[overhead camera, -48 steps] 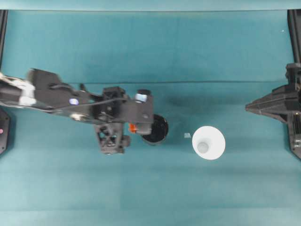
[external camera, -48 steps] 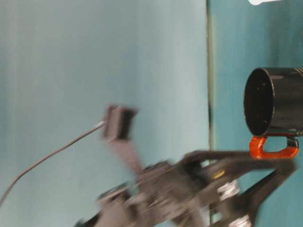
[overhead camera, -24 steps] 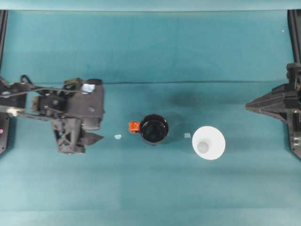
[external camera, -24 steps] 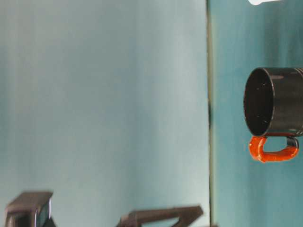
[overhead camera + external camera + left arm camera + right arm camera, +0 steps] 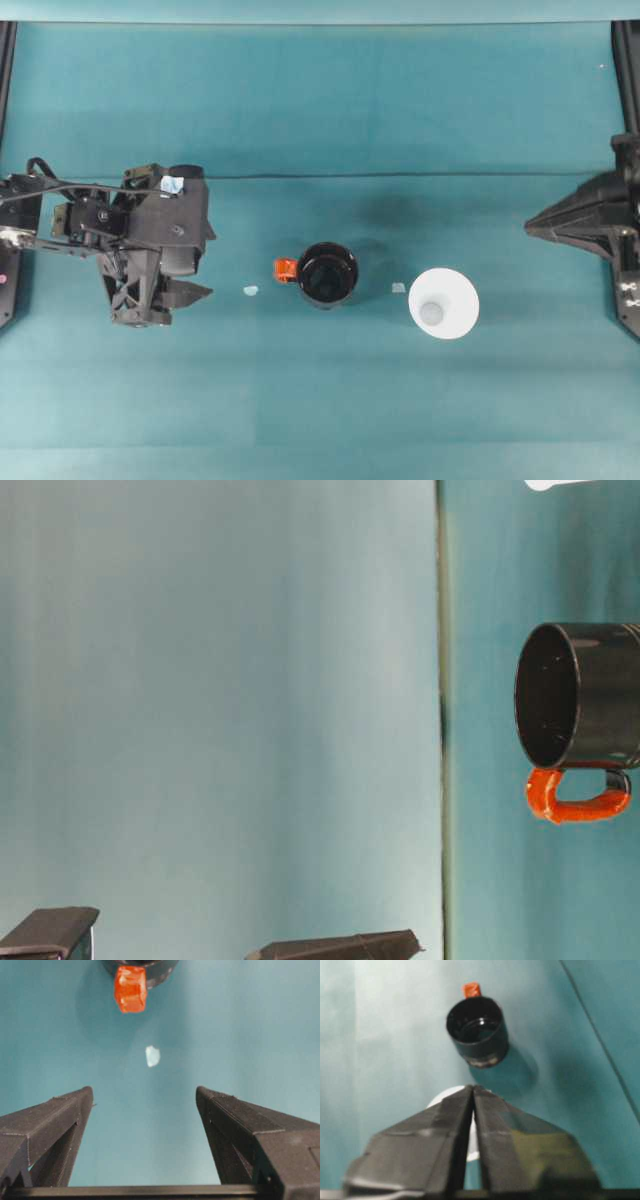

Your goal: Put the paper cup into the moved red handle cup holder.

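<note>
Since your left gripper [image 5: 144, 1097] sits spread wide and empty, well clear of the red handle cup holder [image 5: 328, 274], the placing looks done and fetching the paper cup [image 5: 443, 303] is your step now. Right gripper [image 5: 472, 1091] has its fingers pressed together, parked at the table's right edge, so you'd need to spread them and reach in toward the cup's rim. Holder stands upright mid-table, handle pointing left; the cup sits just right of it, apart, mouth up. Two tiny pale scraps [image 5: 250, 291] lie on the teal cloth [image 5: 320, 100], neither really blocking your path.
</note>
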